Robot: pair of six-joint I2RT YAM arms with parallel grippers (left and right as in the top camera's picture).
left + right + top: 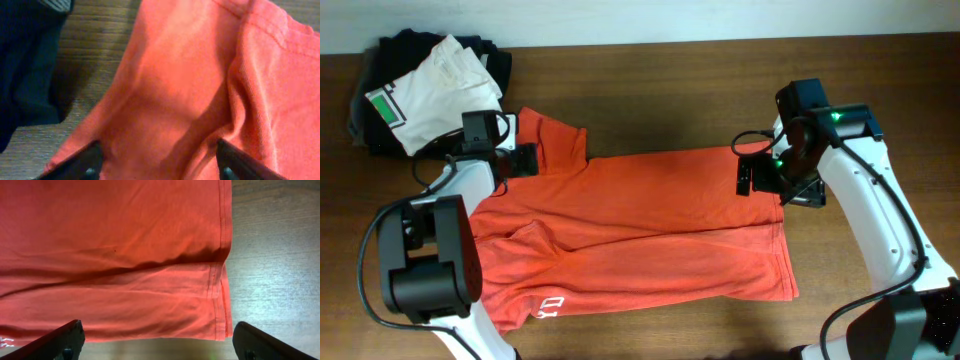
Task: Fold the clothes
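The red-orange T-shirt (640, 230) lies folded lengthwise across the wooden table, white lettering showing at its front left corner. My left gripper (525, 160) is open at the shirt's upper left, by the sleeve; its fingers (160, 162) straddle bunched sleeve fabric (190, 90). My right gripper (755, 175) is open at the shirt's upper right corner, hovering above the hem; its fingers (157, 345) are wide apart over the hem edge (220, 280), holding nothing.
A pile of black folded garments (380, 90) with a white garment with a green patch (435, 85) on top sits at the back left, close to the left gripper. Dark fabric (25, 60) shows left of the sleeve.
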